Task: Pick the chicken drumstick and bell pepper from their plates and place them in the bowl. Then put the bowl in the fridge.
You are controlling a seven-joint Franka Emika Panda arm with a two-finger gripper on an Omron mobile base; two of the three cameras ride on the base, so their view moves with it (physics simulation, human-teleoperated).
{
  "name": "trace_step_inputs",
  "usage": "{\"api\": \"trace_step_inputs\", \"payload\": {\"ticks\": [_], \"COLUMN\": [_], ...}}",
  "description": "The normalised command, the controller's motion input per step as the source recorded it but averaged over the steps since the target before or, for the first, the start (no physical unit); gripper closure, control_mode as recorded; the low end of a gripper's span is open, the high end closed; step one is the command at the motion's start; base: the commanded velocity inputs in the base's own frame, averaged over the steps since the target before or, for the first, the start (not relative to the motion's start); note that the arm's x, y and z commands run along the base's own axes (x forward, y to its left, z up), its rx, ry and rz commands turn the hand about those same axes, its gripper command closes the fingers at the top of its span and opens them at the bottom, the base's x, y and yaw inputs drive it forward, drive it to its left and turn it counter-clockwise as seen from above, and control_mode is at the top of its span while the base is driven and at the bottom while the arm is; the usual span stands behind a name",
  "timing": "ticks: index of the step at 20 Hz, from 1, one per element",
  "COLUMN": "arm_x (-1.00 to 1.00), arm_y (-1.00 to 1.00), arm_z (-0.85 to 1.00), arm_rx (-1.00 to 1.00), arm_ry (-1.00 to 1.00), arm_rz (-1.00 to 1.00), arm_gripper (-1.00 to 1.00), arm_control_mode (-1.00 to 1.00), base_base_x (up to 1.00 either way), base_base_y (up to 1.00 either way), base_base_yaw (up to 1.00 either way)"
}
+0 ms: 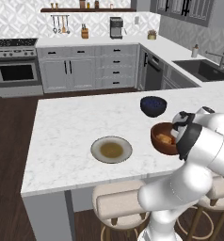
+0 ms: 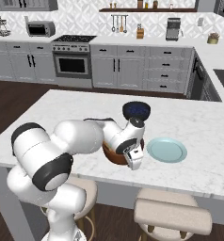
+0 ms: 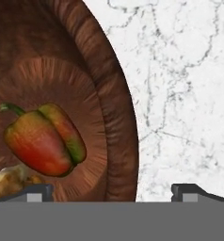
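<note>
Both foods already inside deep reddish-brown wooden bowl (image 3: 92, 75) at frame left; tool (image 3: 113, 190) wide open, empty, straddling rim; next, gripping rim for fridge.

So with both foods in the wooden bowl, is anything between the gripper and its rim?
Nothing visible. The open gripper straddles the bowl's rim, one fingertip over the bell pepper and drumstick side, one over bare counter.
</note>
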Motion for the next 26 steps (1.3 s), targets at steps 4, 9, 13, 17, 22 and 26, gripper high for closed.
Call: {"api": "trace_step_inputs", "payload": {"ticks": [4,9,13,17,22,26], "arm_x": [0.16,0.02,-0.36,-0.43,-0.75,-0.85], "arm_y": [0.34,0.25,0.08,0.54,0.40,0.58], "arm_z": [-0.11,-0.01,0.23,0.51,0.98,0.95], "arm_rx": [0.00,-0.01,0.00,-0.03,-0.05,0.00], "arm_ry": [0.00,0.00,-0.15,-0.16,-0.04,0.10], "arm_rz": [0.00,0.00,0.03,0.18,0.11,0.03], "arm_gripper": [1.00,1.00,1.00,1.00,1.00,1.00], "arm_control_mode": [-1.00,-1.00,-1.00,-1.00,-1.00,-1.00], "base_base_x": [0.00,0.00,0.00,0.00,0.00,0.00], "base_base_y": [0.00,0.00,0.00,0.00,0.00,0.00], "base_base_yaw": [0.00,0.00,0.00,0.00,0.00,0.00]}}
